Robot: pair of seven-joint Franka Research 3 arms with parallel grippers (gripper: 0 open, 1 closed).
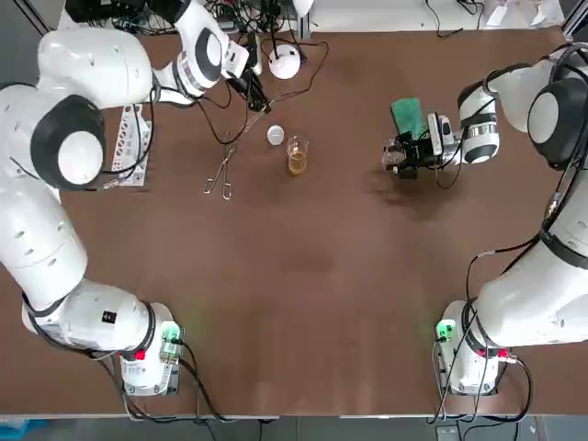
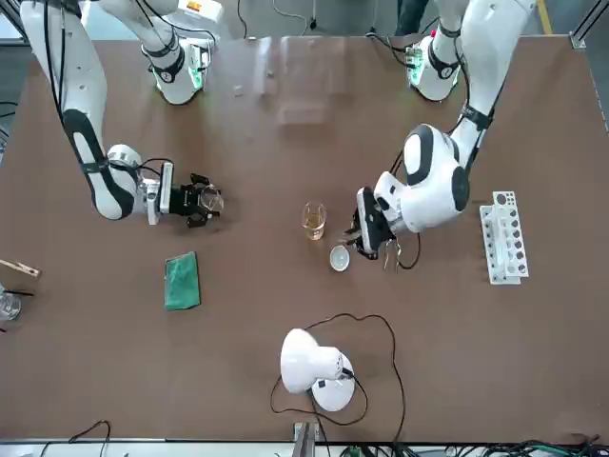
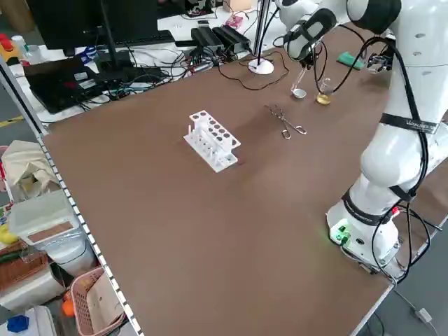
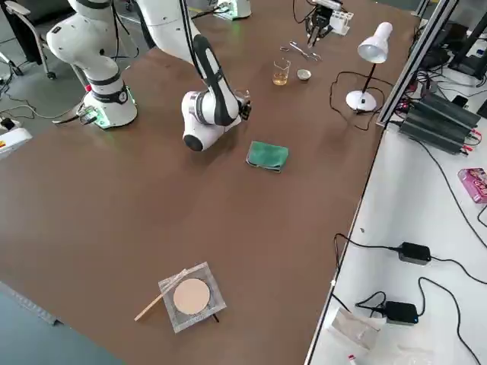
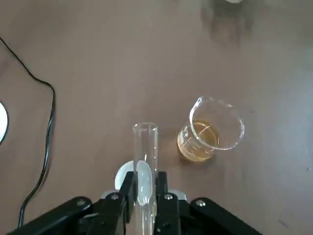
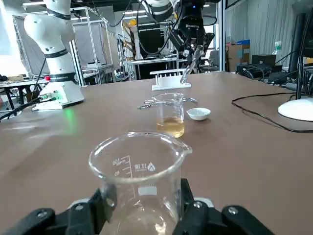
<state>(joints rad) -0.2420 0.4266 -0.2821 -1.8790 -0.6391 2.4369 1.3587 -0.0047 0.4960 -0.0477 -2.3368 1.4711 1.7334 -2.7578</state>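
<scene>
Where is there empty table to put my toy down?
The biggest bare patch of table runs from the amber beaker back to the robot's own edge. It is crowded at the far side: lamp, white dish, tongs, and the left pincer holding a test tube. The right pincer holds an empty beaker beside the green cloth.

Diffuse overhead light falls evenly on the desk (image 1: pixel 322 303). Shadows are soft and short; one lies at centre right of the top view. A pale glare patch marks the desk at upper centre of the front view. In the right wrist view the upper left is washed out, and highlights glint on the beaker (image 6: pixel 139 171).
</scene>
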